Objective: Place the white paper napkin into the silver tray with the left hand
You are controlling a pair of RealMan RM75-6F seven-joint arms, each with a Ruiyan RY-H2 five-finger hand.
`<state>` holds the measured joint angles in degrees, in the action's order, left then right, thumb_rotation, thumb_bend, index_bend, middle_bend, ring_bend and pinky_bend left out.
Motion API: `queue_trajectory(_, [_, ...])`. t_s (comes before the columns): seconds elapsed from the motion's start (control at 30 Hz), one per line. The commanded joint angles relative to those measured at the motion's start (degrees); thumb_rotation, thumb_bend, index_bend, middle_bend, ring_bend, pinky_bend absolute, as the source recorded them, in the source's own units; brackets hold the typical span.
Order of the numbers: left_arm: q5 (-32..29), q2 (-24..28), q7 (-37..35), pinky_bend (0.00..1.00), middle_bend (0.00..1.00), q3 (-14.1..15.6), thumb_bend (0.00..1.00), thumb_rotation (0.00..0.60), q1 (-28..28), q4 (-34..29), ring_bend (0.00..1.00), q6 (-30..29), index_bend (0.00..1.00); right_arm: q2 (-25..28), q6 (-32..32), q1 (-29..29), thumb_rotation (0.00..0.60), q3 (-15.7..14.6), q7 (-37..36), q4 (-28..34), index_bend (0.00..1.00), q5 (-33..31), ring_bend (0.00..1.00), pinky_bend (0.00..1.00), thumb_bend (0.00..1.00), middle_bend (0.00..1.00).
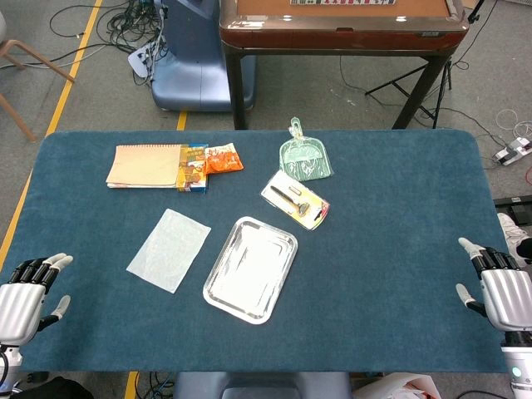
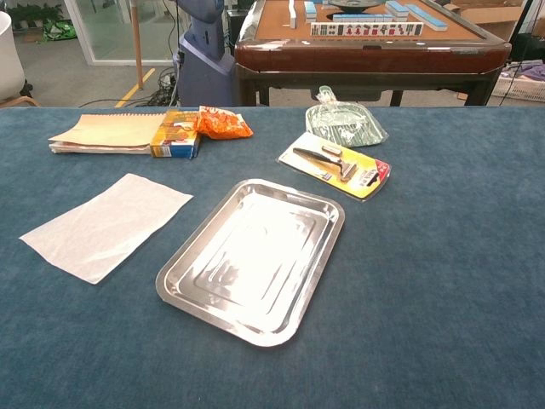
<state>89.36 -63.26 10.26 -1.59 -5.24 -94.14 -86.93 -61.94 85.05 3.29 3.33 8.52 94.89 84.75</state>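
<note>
Blue felt covers the table [image 1: 374, 274]. Only the head view shows the hands: the left hand [image 1: 23, 301] at the near left corner and the right hand [image 1: 499, 291] at the near right edge, both empty with fingers apart. The white paper napkin [image 1: 169, 249] lies flat beyond the left hand, well apart from it, just left of the silver tray [image 1: 218, 293].

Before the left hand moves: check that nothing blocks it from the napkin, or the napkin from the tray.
Nothing visible does. Bare cloth lies between the left hand and the napkin, and between the napkin and the tray beside it.
</note>
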Motion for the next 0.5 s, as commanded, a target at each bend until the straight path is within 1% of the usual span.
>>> queue_trajectory(0.03, [0.19, 0.03, 0.24, 0.15, 0.21, 0.15, 0.29, 0.6, 0.01, 0.06, 0.18, 0.04, 0.22, 0.03, 0.13, -0.07, 0.6, 0.06, 0.06, 0.05, 0.16, -0.07, 0.21, 0.28, 0.28, 0.26])
queue_trajectory(0.23, [1.47, 0.53, -0.64, 0.15, 0.21, 0.33, 0.29, 0.6, -0.75, 0.54, 0.18, 0.63, 0.22, 1.29, 0.58, -0.07, 0.6, 0.47, 0.46, 0.99, 0.16, 0.0, 0.21, 0.28, 0.28, 0.26])
queue_trajectory(0.33, [3.04, 0.5, -2.04, 0.16, 0.21, 0.16, 0.29, 0.6, -1.77, 2.25, 0.18, 0.86, 0.22, 2.5, 0.58, 0.0, 0.6, 0.93, 1.67, 1.93, 0.16, -0.69, 0.21, 0.28, 0.28, 0.26])
queue_trajectory(0.5, [5.37, 0.37, -4.84, 0.16, 0.21, 0.32, 0.29, 0.6, -5.16, 5.88, 0.19, 4.57, 0.25, 5.01, -0.28, 0.31, 0.6, 1.77, 2.98, 4.51, 0.16, -2.67, 0.21, 0.28, 0.28, 0.26])
